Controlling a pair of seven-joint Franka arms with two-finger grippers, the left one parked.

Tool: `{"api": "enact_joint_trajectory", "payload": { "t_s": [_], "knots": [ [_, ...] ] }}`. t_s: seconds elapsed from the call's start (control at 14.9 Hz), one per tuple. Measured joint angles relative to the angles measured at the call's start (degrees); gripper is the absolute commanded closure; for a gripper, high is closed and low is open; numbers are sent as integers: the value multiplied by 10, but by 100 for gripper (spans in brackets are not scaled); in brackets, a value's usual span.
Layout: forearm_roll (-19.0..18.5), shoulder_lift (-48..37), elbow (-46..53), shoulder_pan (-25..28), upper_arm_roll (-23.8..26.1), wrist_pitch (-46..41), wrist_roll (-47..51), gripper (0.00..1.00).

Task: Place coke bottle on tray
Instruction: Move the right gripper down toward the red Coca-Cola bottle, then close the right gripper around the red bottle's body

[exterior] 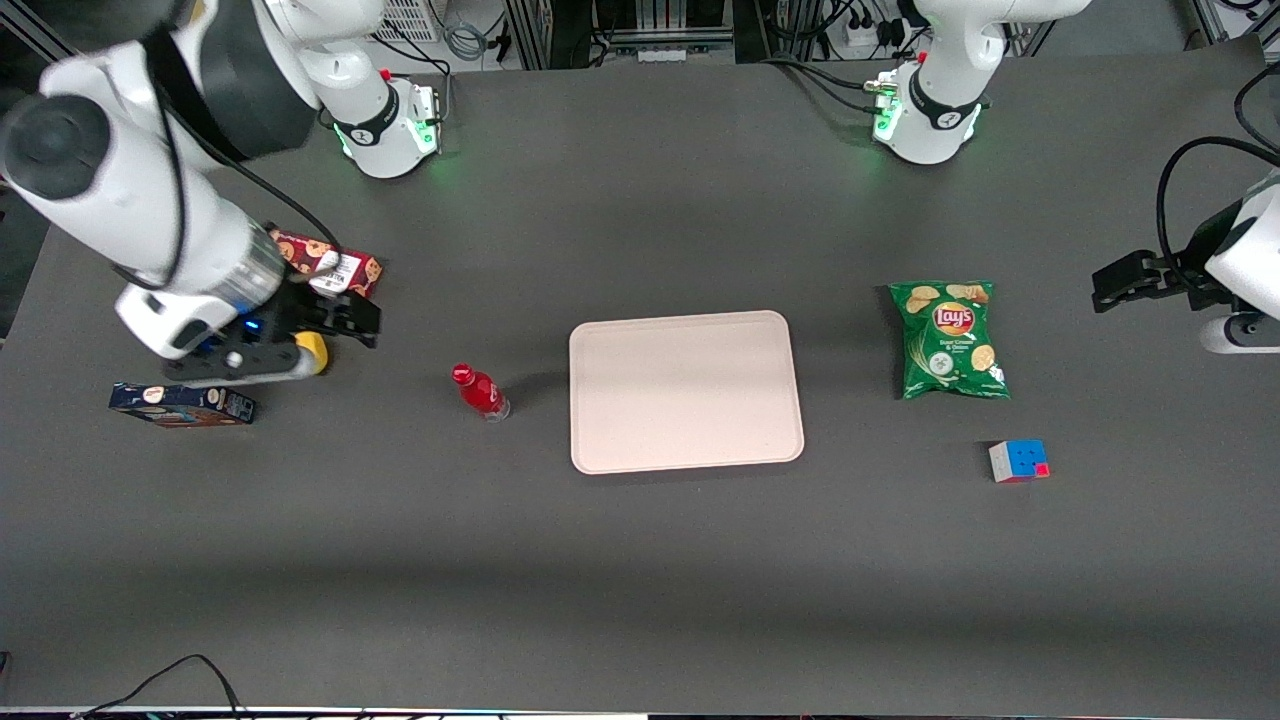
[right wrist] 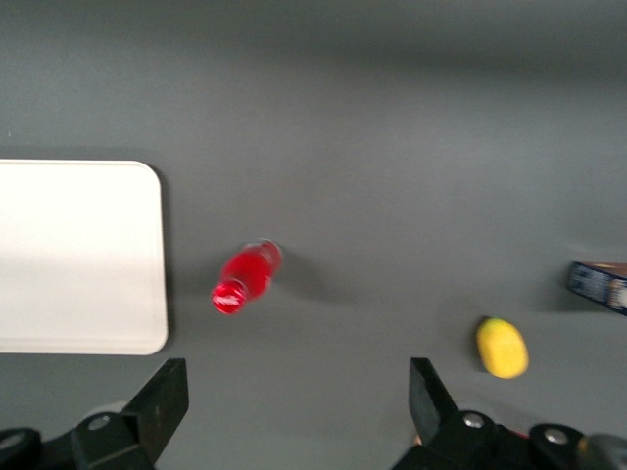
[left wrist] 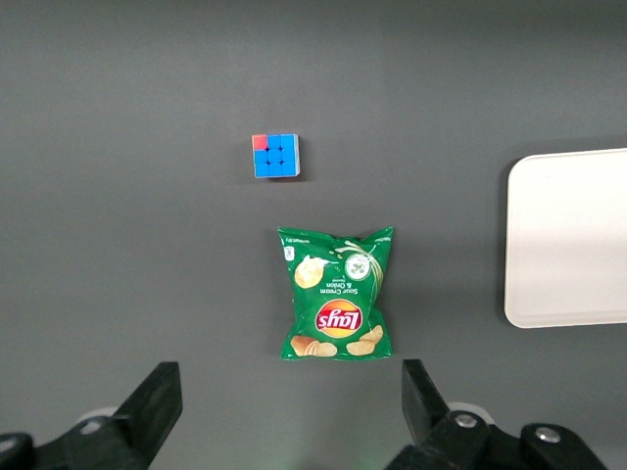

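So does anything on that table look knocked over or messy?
Nothing stands out. The coke bottle stands upright beside the bare tray, nothing spilled. The open gripper hangs empty near the cookie box.

Red coke bottle (exterior: 480, 392), pinkish-beige tray (exterior: 686, 392) (plain), black gripper (exterior: 345, 317).

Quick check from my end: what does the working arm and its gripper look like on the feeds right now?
The working arm is glossy white with dark joint sections and a black cable along it. Its gripper, above the table near the cookie box, is black with blue lights on the wrist. Its base glows green.
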Motion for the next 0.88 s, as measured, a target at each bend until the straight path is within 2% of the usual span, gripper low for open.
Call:
{"api": "enact_joint_trajectory", "payload": {
  "t_s": [0.2, 0.4, 0.88],
  "knots": [
    [0, 50, 0, 10, 26, 36, 46, 0],
    [0, 84, -20, 29, 28, 97, 60, 0],
    [-1, 95, -131, 30, 27, 214, 61, 0]
  ]
}}
